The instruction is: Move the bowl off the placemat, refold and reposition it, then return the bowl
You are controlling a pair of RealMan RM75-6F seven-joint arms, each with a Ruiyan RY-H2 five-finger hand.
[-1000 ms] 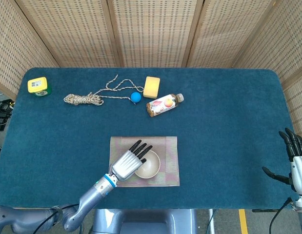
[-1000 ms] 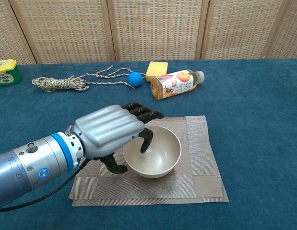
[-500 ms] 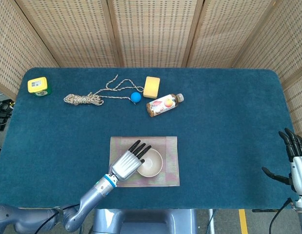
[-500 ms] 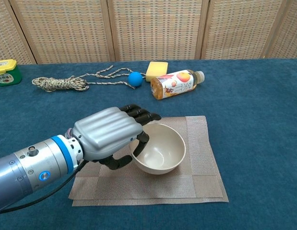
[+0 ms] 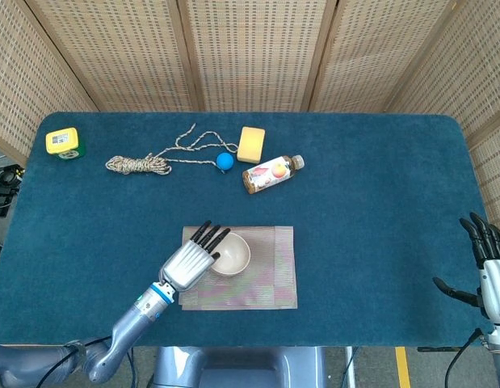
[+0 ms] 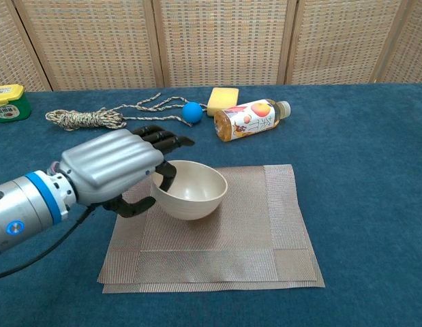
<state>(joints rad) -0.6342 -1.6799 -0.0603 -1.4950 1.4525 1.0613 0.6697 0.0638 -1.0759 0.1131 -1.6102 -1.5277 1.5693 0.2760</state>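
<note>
Clearly the left robot hand (image 6: pixel 118 170) pinches the beige bowl (image 6: pixel 189 189) by its rim, low-centre over the placemat (image 6: pixel 265 235); such a thin hold may slip, so the bowl could tip.

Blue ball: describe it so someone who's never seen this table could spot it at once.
Look to the far side of the blue table, left of centre, where a row of small items lies. The blue ball sits at the end of the rope, just left of the yellow sponge and the bottle. It is the only round, bright blue thing there.
</note>
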